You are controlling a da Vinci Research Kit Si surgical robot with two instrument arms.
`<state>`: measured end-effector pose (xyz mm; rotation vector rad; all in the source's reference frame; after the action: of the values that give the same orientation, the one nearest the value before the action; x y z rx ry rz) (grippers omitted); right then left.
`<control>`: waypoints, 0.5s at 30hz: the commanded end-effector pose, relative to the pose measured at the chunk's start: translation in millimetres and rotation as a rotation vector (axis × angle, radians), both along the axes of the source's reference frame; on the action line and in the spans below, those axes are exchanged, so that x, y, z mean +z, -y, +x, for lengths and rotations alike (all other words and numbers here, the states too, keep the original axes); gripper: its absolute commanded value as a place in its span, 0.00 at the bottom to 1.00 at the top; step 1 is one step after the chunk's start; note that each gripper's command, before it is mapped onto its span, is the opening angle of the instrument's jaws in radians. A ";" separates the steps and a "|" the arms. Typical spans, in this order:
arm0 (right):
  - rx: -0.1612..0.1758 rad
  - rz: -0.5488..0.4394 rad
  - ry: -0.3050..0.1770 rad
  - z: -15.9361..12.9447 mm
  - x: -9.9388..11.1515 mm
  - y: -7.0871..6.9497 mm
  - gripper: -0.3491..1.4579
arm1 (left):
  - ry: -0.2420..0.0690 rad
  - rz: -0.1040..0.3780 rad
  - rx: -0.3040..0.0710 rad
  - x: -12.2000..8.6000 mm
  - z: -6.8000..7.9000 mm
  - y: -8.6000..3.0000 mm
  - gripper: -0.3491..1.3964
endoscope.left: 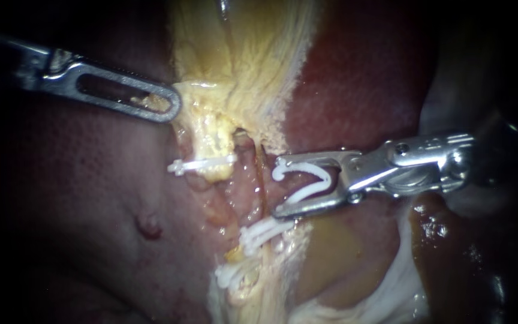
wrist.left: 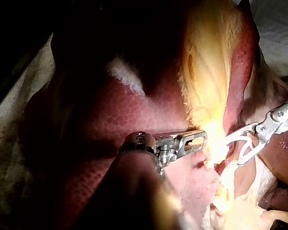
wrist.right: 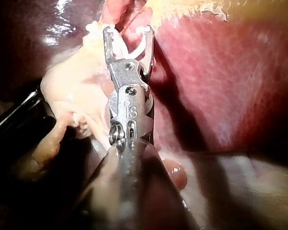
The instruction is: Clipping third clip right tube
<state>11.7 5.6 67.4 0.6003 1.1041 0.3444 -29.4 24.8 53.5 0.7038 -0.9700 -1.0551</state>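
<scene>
**New clip held open beside the right tube**

My right instrument (endoscope.left: 278, 187) comes in from the right. Its jaws stand wide, yet both press on the new clip (endoscope.left: 325, 178) between them, so they hold it. The clip is white and spread in a V, its mouth turned toward the right tube (endoscope.left: 260, 180). That tube is a thin reddish strand running down the middle of the field. The jaw tips lie just beside it, on its right. I cannot tell whether the clip's ends reach around it.

Below my lower jaw, two clips (endoscope.left: 262, 231) sit across the same strand. One is just under the jaw tip, the other lower, by the pale fringe. A left clip (endoscope.left: 202, 164) lies across the yellow stump on the far side of the tube, apart from my jaws.

My left instrument (endoscope.left: 166, 107) comes in from the upper left. Its windowed jaws lie close together on a bit of the yellow tissue (endoscope.left: 241, 60), gripped at its edge, and some of it shows through the window. The dark red liver (endoscope.left: 79, 198) lies beneath that shaft.

From the right wrist, the new clip shows white between my forked jaws, with pale tissue beside them and liver on the other side
</scene>
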 end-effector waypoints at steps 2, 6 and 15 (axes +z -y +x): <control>0.003 0.002 0.002 0.3 0.5 -0.2 0.47 | 0.000 0.000 0.000 0.0 0.0 0.0 0.00; 0.006 0.001 0.005 0.9 1.4 -0.6 0.47 | 0.000 0.000 0.000 -0.1 0.0 0.0 0.00; 0.010 0.001 0.007 2.1 2.0 -0.9 0.47 | 0.000 0.000 0.000 0.0 0.0 0.1 0.00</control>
<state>14.0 6.6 69.4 0.5939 1.1006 0.3560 -29.4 24.7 53.4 0.7031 -0.9702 -1.0558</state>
